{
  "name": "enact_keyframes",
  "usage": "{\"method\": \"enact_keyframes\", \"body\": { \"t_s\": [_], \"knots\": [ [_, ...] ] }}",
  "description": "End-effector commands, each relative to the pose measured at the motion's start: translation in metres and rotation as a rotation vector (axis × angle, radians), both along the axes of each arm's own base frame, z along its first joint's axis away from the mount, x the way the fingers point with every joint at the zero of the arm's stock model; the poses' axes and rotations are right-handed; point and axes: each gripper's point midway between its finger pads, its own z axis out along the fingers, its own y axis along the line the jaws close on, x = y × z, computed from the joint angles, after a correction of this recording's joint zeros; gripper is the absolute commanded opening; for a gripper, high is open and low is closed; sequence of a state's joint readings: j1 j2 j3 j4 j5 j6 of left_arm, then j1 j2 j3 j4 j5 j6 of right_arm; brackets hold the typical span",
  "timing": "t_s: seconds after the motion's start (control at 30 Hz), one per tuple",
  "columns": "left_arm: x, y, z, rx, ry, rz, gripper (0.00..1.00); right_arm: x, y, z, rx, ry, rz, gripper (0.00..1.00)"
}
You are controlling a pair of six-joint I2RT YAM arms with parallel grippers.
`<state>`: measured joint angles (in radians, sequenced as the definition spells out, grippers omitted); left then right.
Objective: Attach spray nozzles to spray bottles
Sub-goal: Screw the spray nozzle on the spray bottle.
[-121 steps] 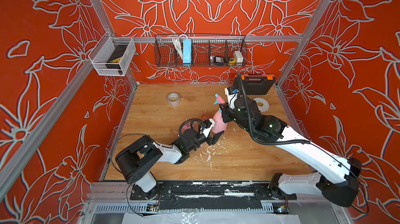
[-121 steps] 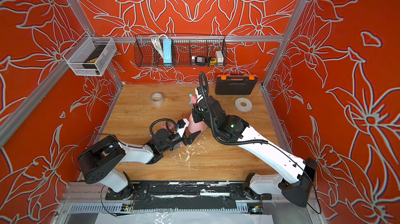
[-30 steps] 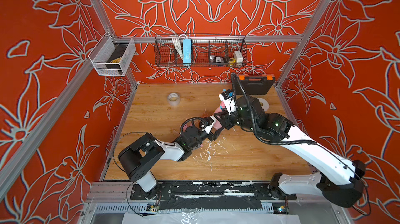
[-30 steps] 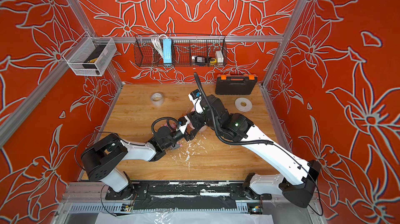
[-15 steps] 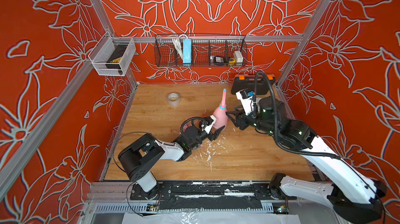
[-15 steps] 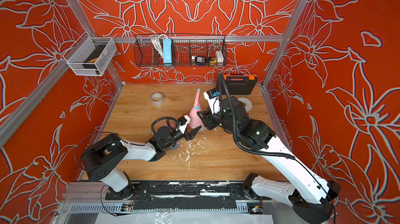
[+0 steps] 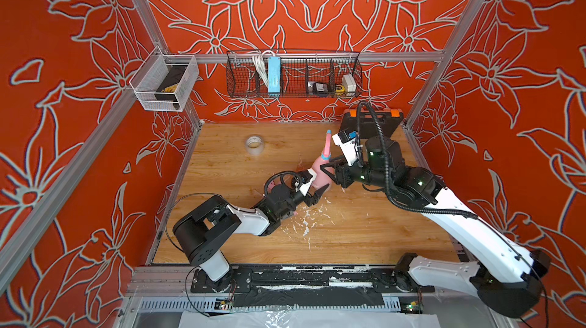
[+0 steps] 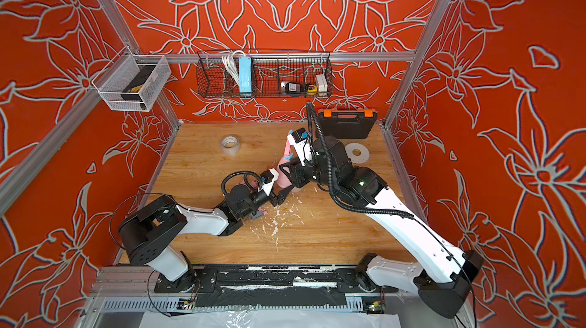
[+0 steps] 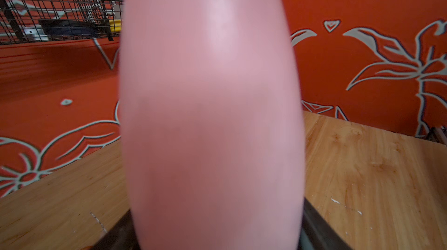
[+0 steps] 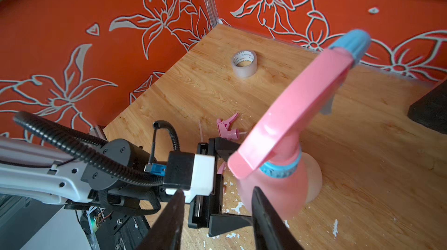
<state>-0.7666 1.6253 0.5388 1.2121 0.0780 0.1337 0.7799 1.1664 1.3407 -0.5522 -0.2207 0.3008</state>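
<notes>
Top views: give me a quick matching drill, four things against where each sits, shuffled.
Things:
1. opaque pink teardrop plastic bottle
2. clear tape roll
3. flat white tape roll
4. black plastic tool case with orange latches

Places:
A. far right corner of the wooden table
B. flat on the table near the case
C. gripped in the left hand
D. alone toward the table's far left

Pairs: 1-C, 2-D, 3-B, 4-A

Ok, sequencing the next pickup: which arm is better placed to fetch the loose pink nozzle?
Right, probably: the right gripper is open and empty, while the left gripper is clamped on the pink bottle, though nearer the loose pink nozzle.
</notes>
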Motion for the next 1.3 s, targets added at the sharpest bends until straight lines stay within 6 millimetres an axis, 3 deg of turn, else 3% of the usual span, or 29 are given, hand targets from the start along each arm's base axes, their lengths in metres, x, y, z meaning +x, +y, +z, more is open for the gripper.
{"method": "enact_keyframes", "body": {
  "t_s": [0.0,0.33,0.5,0.67,0.83,1.07,1.27],
  "knots": [
    [0.001,-0.003,0.007,-0.019,-0.025,-0.014,0.4,-0.001,0.01,0.029,0.063,-0.043,0.03,0.46],
    [0.0,-0.003,0.008,-0.014,-0.03,-0.018,0.4,0.007,0.03,0.027,0.042,-0.034,0.054,0.45],
    [0.0,-0.003,0.009,-0.021,-0.03,-0.017,0.4,0.001,0.035,0.03,0.042,-0.032,0.079,0.45],
    [0.002,0.0,0.007,-0.02,-0.037,-0.002,0.4,0.002,0.017,0.036,0.027,-0.068,0.012,0.45],
    [0.002,-0.003,0.007,-0.028,-0.032,-0.013,0.4,0.019,-0.015,0.034,-0.003,-0.063,-0.156,0.48],
    [0.001,0.0,0.007,-0.028,-0.031,-0.002,0.4,0.045,-0.052,0.026,-0.032,0.011,-0.351,0.59],
    [0.001,0.004,0.007,-0.015,-0.037,0.012,0.4,0.055,-0.051,0.018,-0.112,0.1,-0.375,0.69]
  ]
}}
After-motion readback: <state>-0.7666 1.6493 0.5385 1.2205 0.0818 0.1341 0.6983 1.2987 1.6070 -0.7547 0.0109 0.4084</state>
